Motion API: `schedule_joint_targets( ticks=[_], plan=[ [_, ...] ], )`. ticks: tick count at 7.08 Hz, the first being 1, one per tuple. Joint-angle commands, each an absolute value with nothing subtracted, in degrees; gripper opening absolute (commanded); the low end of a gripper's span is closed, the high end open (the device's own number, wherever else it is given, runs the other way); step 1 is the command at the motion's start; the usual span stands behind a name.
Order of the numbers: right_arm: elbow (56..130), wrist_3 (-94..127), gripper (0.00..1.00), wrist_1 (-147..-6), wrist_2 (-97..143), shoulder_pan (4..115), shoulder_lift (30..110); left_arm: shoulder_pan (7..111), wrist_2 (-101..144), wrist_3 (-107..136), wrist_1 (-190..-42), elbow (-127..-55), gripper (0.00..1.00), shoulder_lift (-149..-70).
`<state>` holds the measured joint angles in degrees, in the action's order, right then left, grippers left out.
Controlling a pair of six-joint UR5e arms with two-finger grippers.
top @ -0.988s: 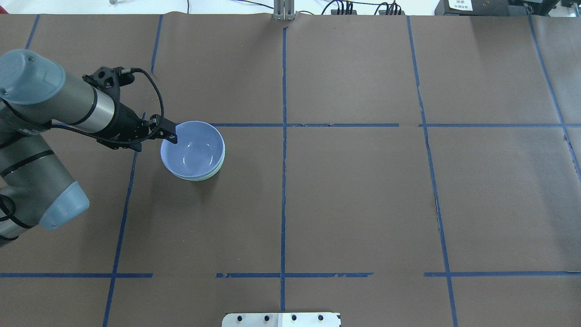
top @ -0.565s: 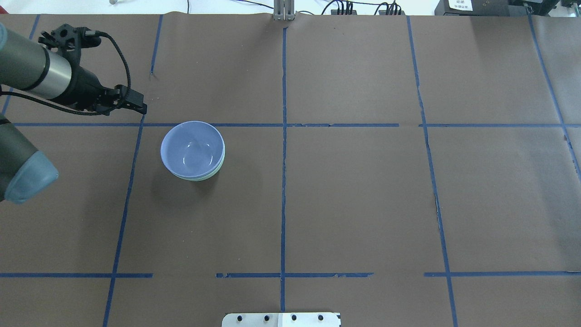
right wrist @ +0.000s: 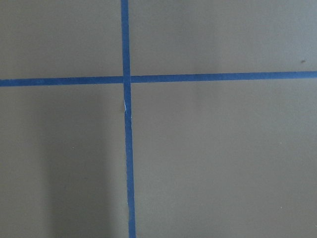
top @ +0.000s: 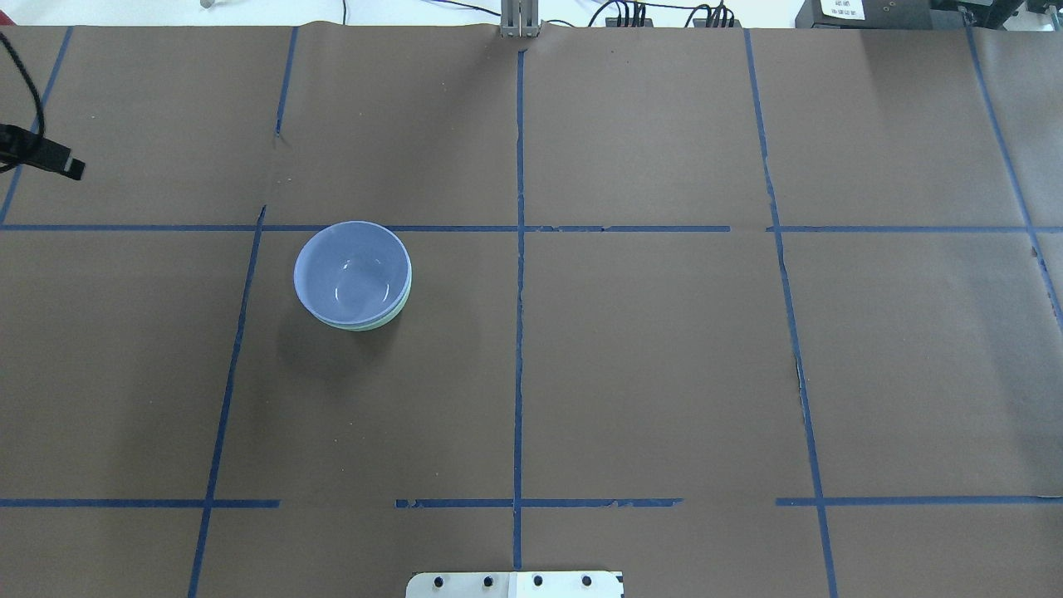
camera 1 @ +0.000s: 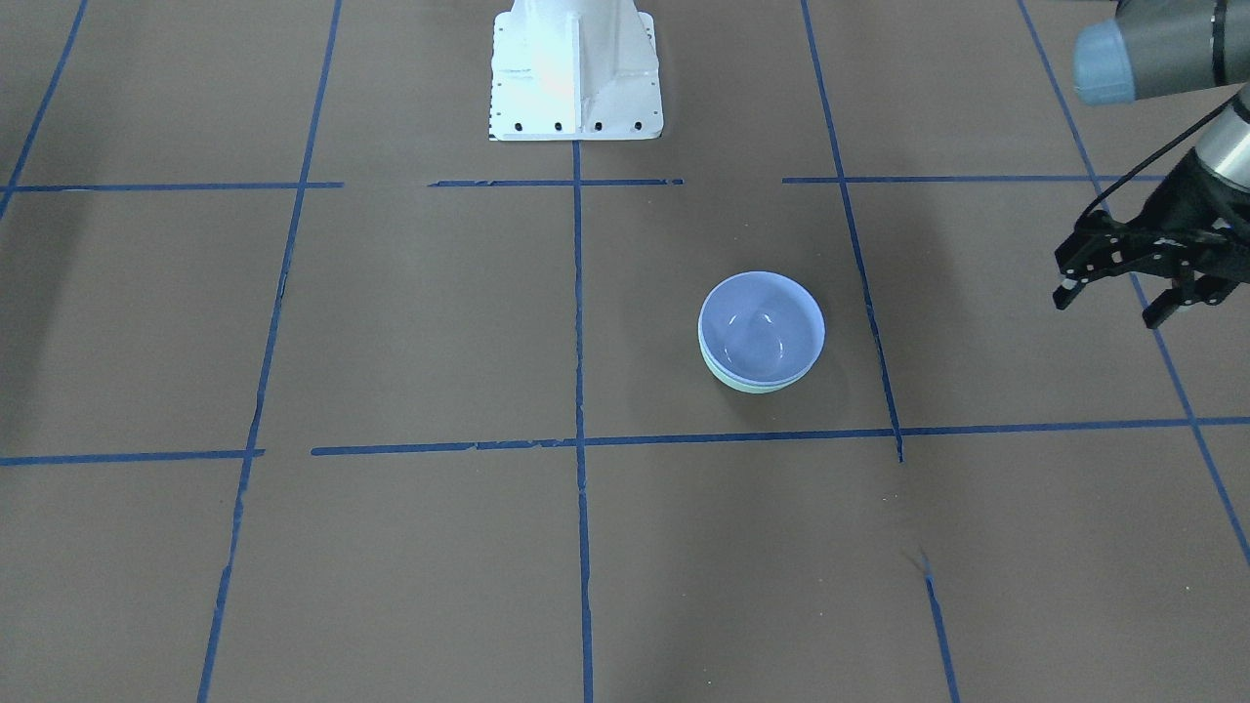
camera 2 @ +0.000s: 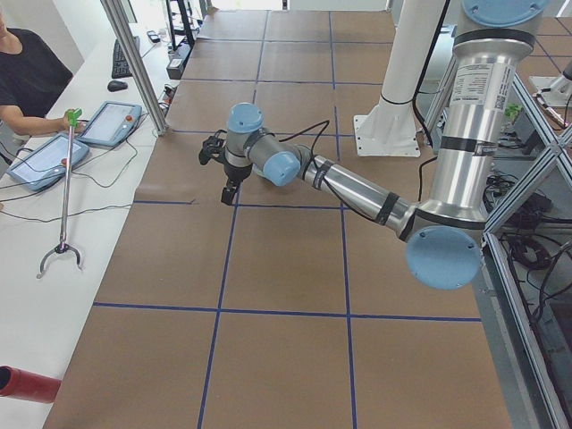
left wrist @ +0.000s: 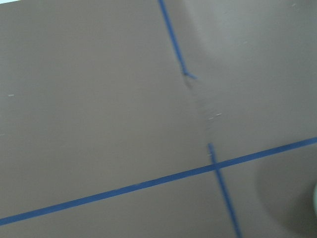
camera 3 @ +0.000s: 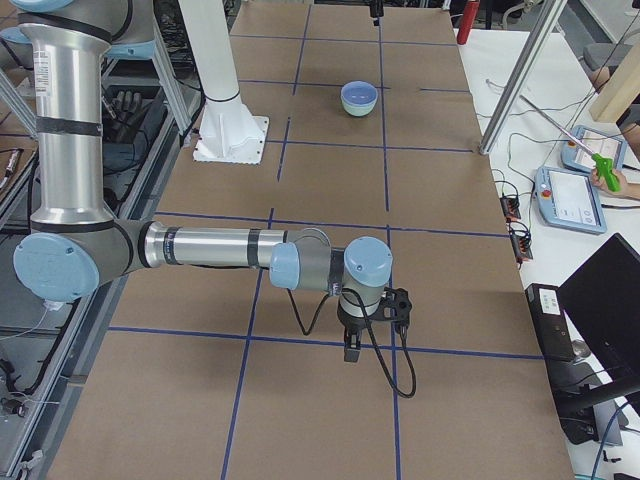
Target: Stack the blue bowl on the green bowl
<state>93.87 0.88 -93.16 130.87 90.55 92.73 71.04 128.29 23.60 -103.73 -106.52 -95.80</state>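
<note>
The blue bowl (top: 353, 272) sits nested in the green bowl (top: 369, 325), of which only a thin mint rim shows below it. The stack stands upright on the brown table, left of centre. It also shows in the front view, blue bowl (camera 1: 762, 327) in green bowl (camera 1: 757, 387), and far off in the right view (camera 3: 358, 95). My left gripper (camera 1: 1111, 303) is open and empty, raised, well off to the bowls' side. Only one fingertip (top: 62, 164) shows overhead. My right gripper (camera 3: 368, 335) hangs over the far right of the table. It is open.
The white robot base (camera 1: 576, 68) stands at the table's near-robot edge. Blue tape lines (top: 519, 274) grid the brown paper. A side bench with tablets (camera 2: 40, 161), a grabber tool (camera 2: 63, 206) and an operator lies beyond the table's far edge.
My left gripper has pulled away from the blue bowl's rim, moving left and toward the far side, almost out of the overhead view. The stacked bowls have not moved.
</note>
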Motion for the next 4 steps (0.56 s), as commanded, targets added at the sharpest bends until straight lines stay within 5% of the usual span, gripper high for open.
schedule_joint_targets(
  ticks=[1, 4],
  plan=[
    [93.87, 0.88, 1.00, -93.16, 130.87, 90.53, 92.72, 79.15, 129.72, 11.50, -101.25, -103.90, 1.00, -89.07],
    [93.87, 0.88, 1.00, -93.16, 130.87, 90.62, 92.72, 88.74, 130.25, -4.37, -91.19, -103.27, 1.00, -84.55]
  ],
)
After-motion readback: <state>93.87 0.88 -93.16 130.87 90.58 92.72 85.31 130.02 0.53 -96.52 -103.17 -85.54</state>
